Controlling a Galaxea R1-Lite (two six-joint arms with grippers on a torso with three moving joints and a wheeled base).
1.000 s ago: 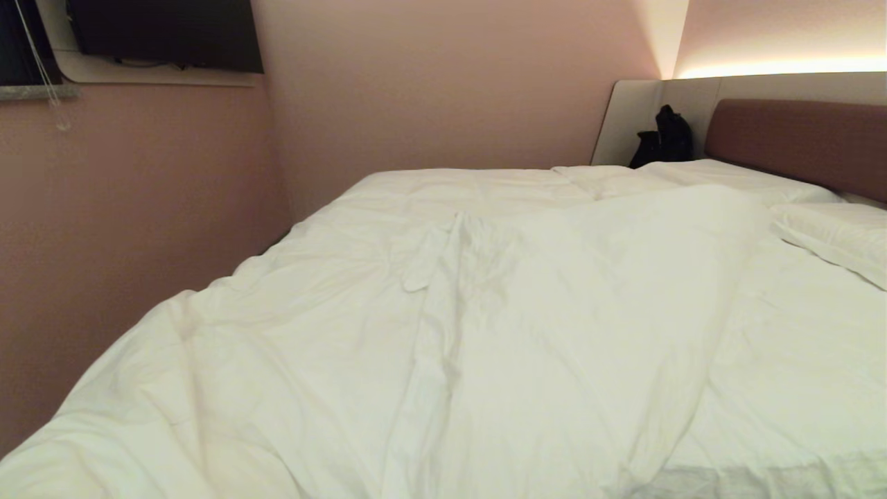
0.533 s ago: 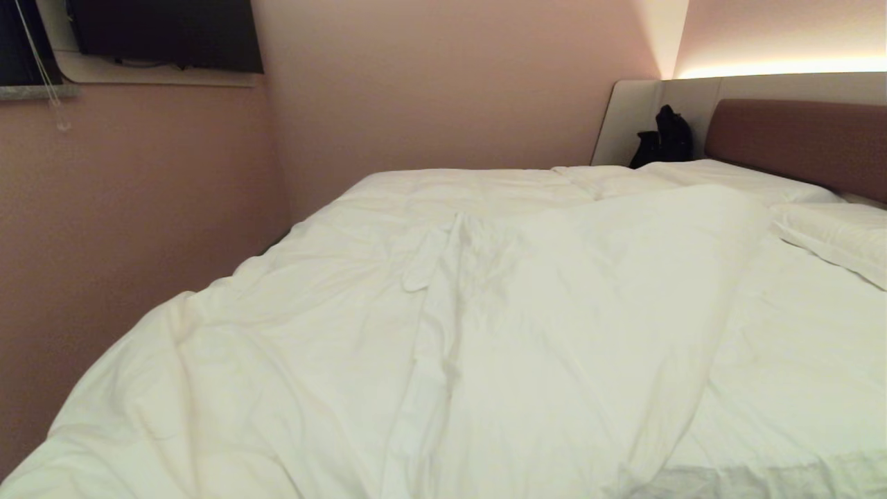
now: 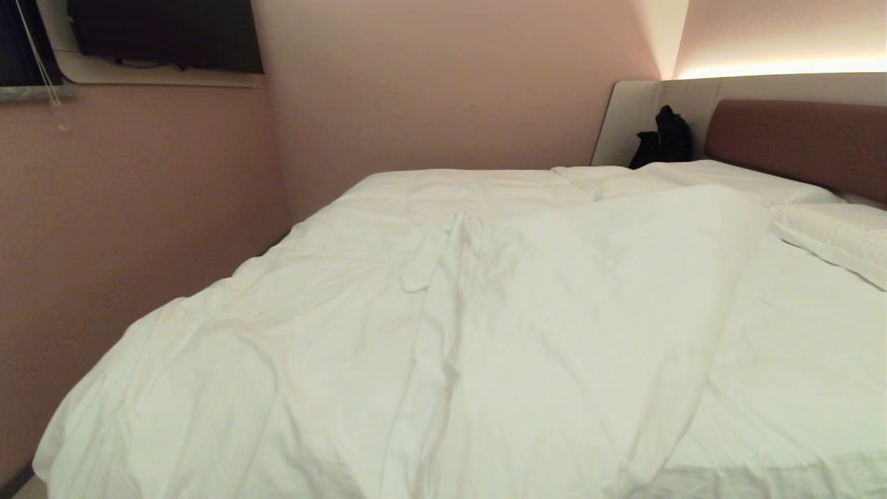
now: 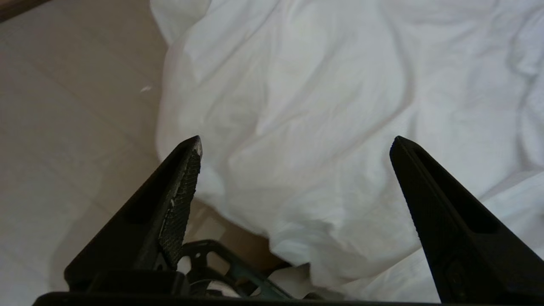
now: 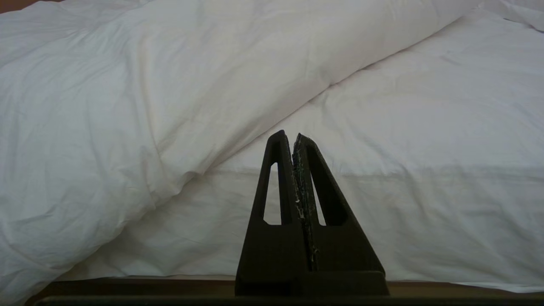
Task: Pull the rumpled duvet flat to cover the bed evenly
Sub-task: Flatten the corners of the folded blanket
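The white duvet lies rumpled over the left and middle of the bed, with a long fold down its middle. Bare sheet shows on the right. Neither gripper shows in the head view. In the left wrist view my left gripper stands open above the duvet corner that droops over the bed's edge, with nothing between its fingers. In its own wrist view, my right gripper is shut and empty at the bed's near side, facing the sheet beside the duvet edge.
A pink wall runs close along the bed's left side, with a dark screen high up. Pillows lie by the headboard and a black bag sits beside it. Pale floor lies beside the duvet corner.
The duvet's near left corner has sunk and drawn in from the wall, uncovering more wall and a bit of floor at the lower left. The rest of the bed looks the same.
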